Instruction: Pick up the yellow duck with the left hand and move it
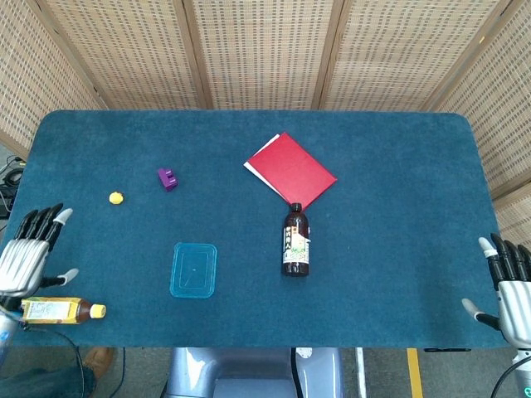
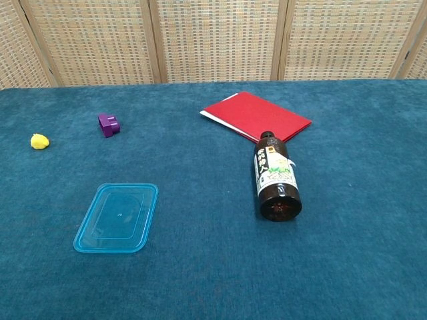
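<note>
My left hand (image 1: pixel 31 253) hovers with fingers spread and empty at the counter (image 1: pixel 398 207) edge, near the tiny duck (image 1: pixel 116 197) lying alone beside a purple block (image 1: pixel 167 178); it looks light and probably soft, best pinched across its sides.

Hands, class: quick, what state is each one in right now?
Left hand: open, fingers spread, holding nothing, near the table's left edge.
Right hand: open, fingers apart, holding nothing, at the table's right edge.
</note>
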You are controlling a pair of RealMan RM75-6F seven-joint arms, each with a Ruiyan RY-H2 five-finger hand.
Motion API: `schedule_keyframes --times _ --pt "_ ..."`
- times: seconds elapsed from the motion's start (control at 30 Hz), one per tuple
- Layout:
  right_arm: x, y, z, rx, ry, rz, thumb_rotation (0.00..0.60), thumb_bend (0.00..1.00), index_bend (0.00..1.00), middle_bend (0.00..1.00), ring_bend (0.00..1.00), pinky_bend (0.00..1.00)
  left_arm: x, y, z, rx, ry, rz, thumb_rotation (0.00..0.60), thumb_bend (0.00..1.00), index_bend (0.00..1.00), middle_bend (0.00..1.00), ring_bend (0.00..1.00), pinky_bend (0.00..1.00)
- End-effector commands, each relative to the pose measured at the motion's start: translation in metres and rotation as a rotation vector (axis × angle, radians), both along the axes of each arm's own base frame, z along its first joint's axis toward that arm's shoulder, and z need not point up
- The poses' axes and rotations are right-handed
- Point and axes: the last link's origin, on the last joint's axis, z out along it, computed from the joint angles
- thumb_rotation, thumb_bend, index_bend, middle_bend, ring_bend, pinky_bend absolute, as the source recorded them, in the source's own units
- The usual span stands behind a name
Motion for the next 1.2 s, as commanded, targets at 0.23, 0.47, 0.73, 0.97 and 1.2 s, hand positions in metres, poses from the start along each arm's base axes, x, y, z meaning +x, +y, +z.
schedule_keyframes --times 0.23,0.47,0.73,0.97,1.2 --pt "-0.010 -0.012 -0.001 -0.025 0.019 -0.058 0.600 0.00 0.00 0.00 0.00 0.00 -0.012 0.145 -0.021 -0.043 0.027 0.060 0.600 0.21 0.21 0.00 0.00 0.00" --pt "-0.013 -0.016 -0.002 -0.042 0.036 -0.081 0.600 0.00 0.00 0.00 0.00 0.00 -0.026 0.183 -0.052 -0.103 0.066 0.170 0.600 0.25 0.29 0.00 0.00 0.00" --pt "-0.015 -0.018 -0.003 -0.046 0.046 -0.099 0.600 0.00 0.00 0.00 0.00 0.00 -0.031 0.196 -0.074 -0.135 0.076 0.216 0.600 0.32 0.39 0.00 0.00 0.00" --pt "-0.020 -0.022 -0.009 -0.033 0.058 -0.124 0.600 0.00 0.00 0.00 0.00 0.00 -0.030 0.202 -0.096 -0.176 0.140 0.224 0.600 0.31 0.38 0.00 0.00 0.00" --pt "-0.021 -0.024 -0.012 -0.027 0.060 -0.132 0.600 0.00 0.00 0.00 0.00 0.00 -0.032 0.205 -0.101 -0.173 0.145 0.247 0.600 0.32 0.38 0.00 0.00 0.00"
